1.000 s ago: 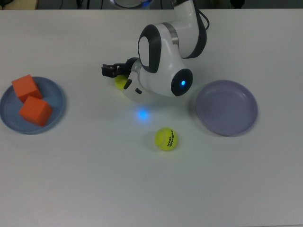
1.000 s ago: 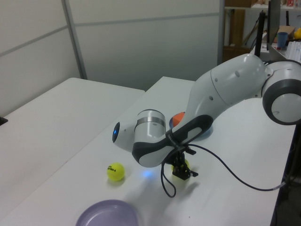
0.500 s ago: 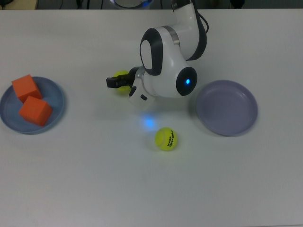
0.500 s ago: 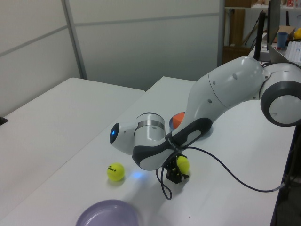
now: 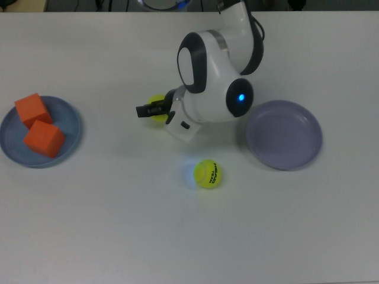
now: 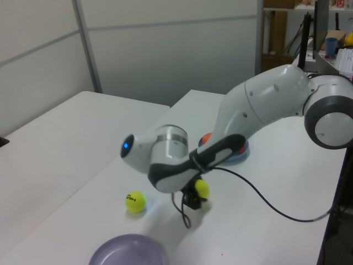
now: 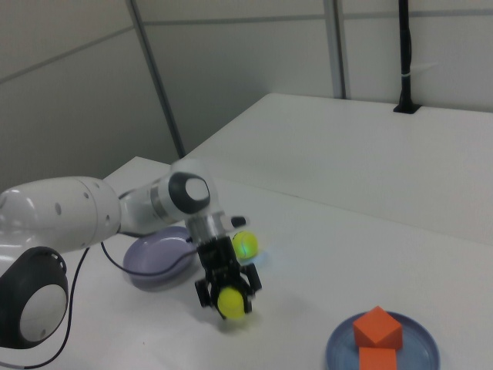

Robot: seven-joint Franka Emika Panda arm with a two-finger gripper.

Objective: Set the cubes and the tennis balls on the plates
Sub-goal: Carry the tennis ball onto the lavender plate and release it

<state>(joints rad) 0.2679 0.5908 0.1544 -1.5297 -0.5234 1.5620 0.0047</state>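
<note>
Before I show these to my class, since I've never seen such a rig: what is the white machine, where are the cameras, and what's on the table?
It is a robot arm whose gripper is shut on a tennis ball, lifted just off the white table. One camera looks straight down; two watch from opposite sides. A second tennis ball lies loose on the table. Two orange cubes sit on the blue plate. The lavender plate has nothing on it.

Bare white tabletop [image 5: 118, 225] left open between the light blue round plate [image 5: 70, 137] and the pale lavender round plate [image 5: 284, 135], interrupted by the loose fuzzy yellow-green tennis ball [image 5: 208, 174] near the lavender plate, blue plate filled by two orange matte cubes [image 5: 39, 125].
</note>
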